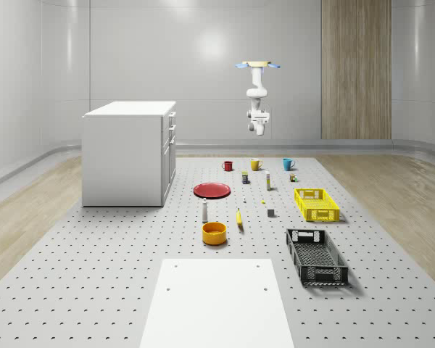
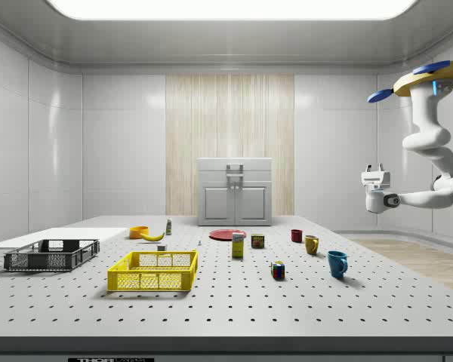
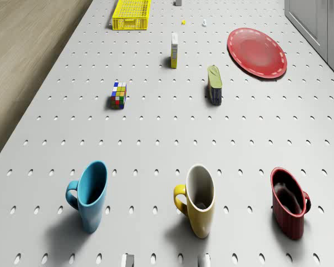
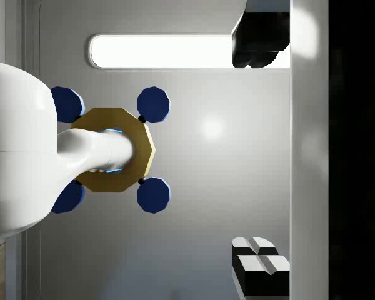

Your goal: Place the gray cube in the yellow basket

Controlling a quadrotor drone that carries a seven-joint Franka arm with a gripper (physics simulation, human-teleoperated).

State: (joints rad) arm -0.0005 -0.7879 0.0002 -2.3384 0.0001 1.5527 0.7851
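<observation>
Gray cube [image 1: 271, 212] sits beside yellow basket [image 1: 317, 204]; drone [image 1: 257, 65] hovers high.

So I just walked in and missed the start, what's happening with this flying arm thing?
The drone hovers high above the far end of the table, past the row of mugs, with its arm folded under it. The gripper is open, holds nothing and is well off the surface. The gray cube sits on the table untouched, just beside the yellow basket. So the pick has not started yet.
</observation>
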